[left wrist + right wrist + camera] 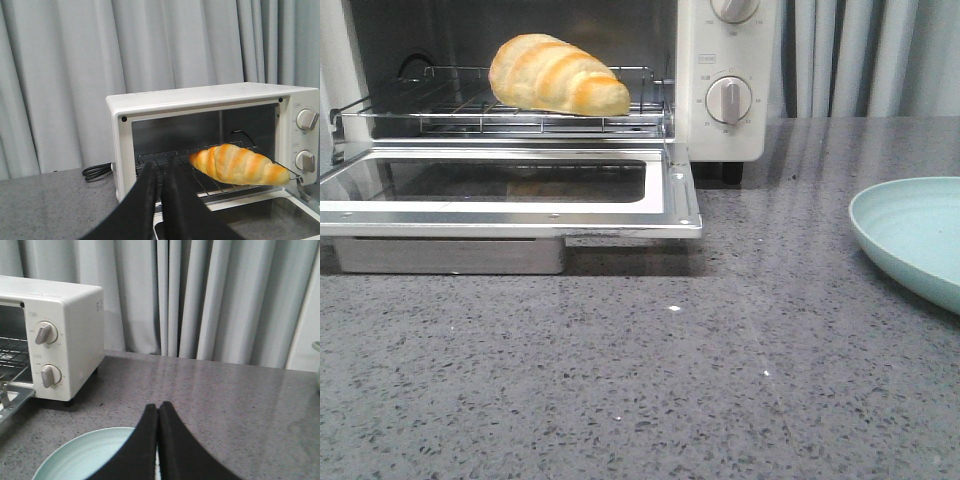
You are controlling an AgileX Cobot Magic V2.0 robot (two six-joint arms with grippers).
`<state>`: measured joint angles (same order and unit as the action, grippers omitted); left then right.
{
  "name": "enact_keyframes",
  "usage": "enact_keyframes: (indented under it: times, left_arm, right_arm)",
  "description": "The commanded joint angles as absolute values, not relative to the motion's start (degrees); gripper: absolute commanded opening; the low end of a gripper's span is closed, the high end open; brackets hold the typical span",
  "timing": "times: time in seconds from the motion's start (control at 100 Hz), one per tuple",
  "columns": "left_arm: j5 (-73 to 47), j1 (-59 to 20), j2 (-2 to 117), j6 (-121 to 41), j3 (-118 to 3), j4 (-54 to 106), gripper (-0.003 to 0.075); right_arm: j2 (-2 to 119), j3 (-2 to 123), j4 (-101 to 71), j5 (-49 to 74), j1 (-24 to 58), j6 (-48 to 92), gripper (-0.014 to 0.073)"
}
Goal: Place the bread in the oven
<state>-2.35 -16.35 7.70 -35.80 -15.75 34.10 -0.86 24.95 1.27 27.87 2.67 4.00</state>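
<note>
The golden bread (558, 76) lies on the wire rack (440, 105) inside the white oven (720, 130); it also shows in the left wrist view (239, 164). The oven door (510, 190) hangs open and flat. My left gripper (161, 165) is shut and empty, in front of the oven's left side (120, 150), apart from the bread. My right gripper (158, 407) is shut and empty, above a pale green plate (85, 457). Neither gripper shows in the front view.
The pale green plate (910, 235) sits at the right on the grey speckled counter (670, 380). Two round knobs (729, 100) are on the oven's right panel. A black cord (97, 171) lies left of the oven. Grey curtains hang behind.
</note>
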Motion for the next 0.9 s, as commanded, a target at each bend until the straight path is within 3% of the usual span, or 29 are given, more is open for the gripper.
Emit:
enact_keyframes:
  times: [0.0,0.53,0.89]
  left_arm:
    - [3.3,-16.2,8.6,-35.8,-16.2,36.9,-0.002]
    - [11.4,-16.2,8.6,-35.8,-9.9,37.9,-0.002]
    - [13.1,-16.2,8.6,-35.8,-6.6,38.2,-0.002]
  right_arm:
    - [-1.8,22.5,-1.4,17.3,2.4,4.5,-0.0046]
    - [-1.8,6.7,-7.2,-1.6,2.4,4.5,-0.0046]
    - [-1.8,3.4,-10.8,-1.8,2.4,4.5,-0.0046]
